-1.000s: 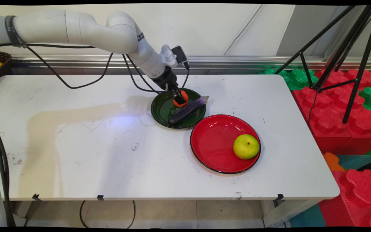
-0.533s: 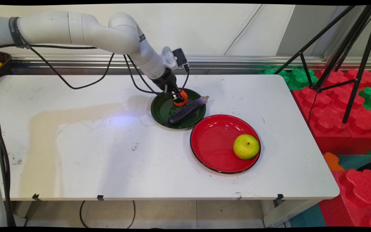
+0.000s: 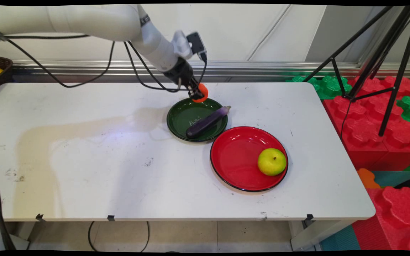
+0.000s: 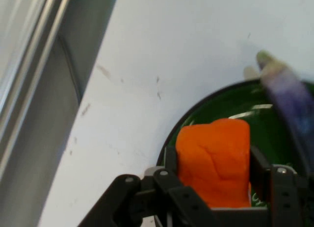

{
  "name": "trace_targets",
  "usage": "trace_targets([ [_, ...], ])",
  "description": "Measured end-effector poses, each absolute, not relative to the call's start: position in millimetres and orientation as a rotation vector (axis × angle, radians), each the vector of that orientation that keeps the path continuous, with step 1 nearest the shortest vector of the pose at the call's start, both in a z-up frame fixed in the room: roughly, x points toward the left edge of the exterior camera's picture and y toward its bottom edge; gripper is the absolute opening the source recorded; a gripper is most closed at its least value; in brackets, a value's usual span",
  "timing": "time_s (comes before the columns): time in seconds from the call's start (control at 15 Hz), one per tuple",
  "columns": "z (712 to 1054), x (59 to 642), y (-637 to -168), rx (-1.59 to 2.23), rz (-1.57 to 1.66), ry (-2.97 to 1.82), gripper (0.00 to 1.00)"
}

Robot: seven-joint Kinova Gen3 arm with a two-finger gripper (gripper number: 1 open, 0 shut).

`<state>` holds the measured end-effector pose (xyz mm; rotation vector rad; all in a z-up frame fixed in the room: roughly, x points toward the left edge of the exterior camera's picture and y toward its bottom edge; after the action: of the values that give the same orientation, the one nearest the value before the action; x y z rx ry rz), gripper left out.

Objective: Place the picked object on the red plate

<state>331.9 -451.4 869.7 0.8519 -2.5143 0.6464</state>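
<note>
- The gripper (image 3: 198, 95) is clamped on an orange object (image 3: 202, 96), one finger on each side of it; the hand view shows the orange object (image 4: 214, 161) filling the gap between the fingers (image 4: 170, 163).
- The orange object hangs in the air above the far rim of the green plate (image 3: 180, 119) and touches nothing but the fingers.
- A purple eggplant (image 3: 206, 122) lies in the green plate, below the gripper and on its near-right side. Its long axis runs diagonally, stem end up at the plate's right rim and dark end toward the near rim. It is apart from the held object.
- A red plate (image 3: 235, 158) sits just beside the green plate, nearer the camera and to the right. A yellow-green apple (image 3: 271, 161) rests in its right part.
- The arm enters from the upper left and slopes down to the right, wrist tilted, fingers pointing down toward the green plate's far edge.
- Both plates stand on the white table (image 3: 101, 160).
</note>
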Motion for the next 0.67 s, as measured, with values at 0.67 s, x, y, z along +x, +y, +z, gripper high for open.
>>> trace_targets([
  [0.67,945,306,-382,0.736,0.658,-2.384,0.00],
])
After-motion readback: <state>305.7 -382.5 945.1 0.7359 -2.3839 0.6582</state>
